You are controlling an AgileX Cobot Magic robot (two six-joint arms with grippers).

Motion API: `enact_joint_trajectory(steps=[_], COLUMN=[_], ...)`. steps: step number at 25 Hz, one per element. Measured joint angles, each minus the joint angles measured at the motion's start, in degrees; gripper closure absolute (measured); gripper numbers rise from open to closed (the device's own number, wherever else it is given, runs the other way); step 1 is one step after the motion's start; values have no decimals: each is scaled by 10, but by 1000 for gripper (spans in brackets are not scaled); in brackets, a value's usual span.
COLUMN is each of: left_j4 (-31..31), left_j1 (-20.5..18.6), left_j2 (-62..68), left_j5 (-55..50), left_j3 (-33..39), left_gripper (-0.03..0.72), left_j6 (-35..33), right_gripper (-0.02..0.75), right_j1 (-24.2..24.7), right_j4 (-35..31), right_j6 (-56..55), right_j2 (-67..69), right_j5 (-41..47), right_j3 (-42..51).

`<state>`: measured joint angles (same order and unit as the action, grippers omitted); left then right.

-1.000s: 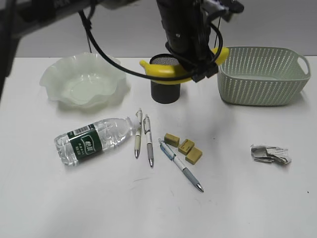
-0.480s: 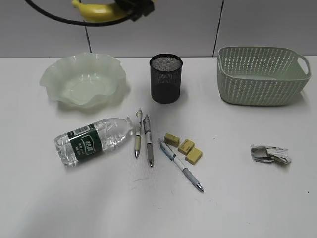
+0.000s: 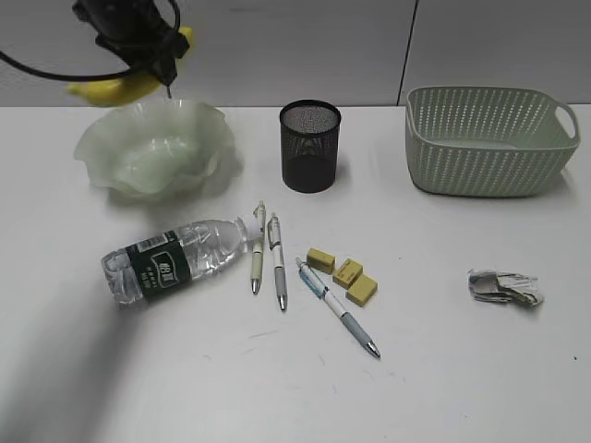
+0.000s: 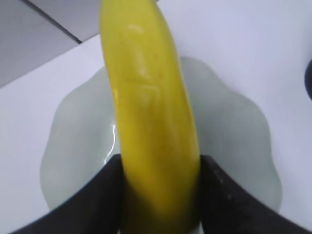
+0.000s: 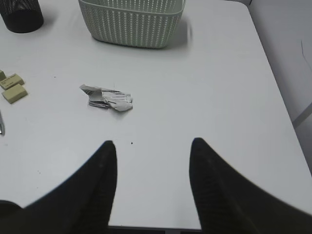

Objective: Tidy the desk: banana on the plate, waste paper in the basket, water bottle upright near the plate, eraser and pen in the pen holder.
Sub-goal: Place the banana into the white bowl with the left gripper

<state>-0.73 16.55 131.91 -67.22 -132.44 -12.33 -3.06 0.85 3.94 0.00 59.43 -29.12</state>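
My left gripper (image 3: 138, 57) is shut on the yellow banana (image 3: 115, 88) and holds it in the air above the back left rim of the pale green plate (image 3: 185, 175). In the left wrist view the banana (image 4: 151, 112) hangs over the plate (image 4: 234, 141). The water bottle (image 3: 175, 260) lies on its side. Three pens (image 3: 275, 261) and three erasers (image 3: 346, 275) lie mid-desk. The black mesh pen holder (image 3: 309, 148) stands behind them. The waste paper (image 3: 503, 287) (image 5: 107, 98) lies at the right, before the basket (image 3: 489, 143) (image 5: 131, 22). My right gripper (image 5: 152, 146) is open and empty above the desk (image 3: 277, 388).
The desk's right edge (image 5: 280, 97) and front edge show in the right wrist view, with a grey wall panel beyond the right edge. A grey wall runs behind the desk. A black cable loops from the left arm above the plate.
My left gripper has carried the banana from above the pen holder up and leftward, and now down to just above the plate. Everything on the desk stays put.
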Motion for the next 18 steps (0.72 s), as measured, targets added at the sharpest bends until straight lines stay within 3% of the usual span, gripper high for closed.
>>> enact_joint_trajectory(steps=[11, 18], left_j4=[13, 13], left_j1=[-8, -8], left_j2=[96, 90], left_j5=[13, 20], left_j3=[0, 1], left_gripper=[353, 261], left_j6=[0, 3], right_gripper=[344, 344], right_j1=[0, 0], right_j4=[0, 0], right_j6=[0, 0], right_j2=[0, 0], right_j5=[0, 0], right_j3=[0, 0])
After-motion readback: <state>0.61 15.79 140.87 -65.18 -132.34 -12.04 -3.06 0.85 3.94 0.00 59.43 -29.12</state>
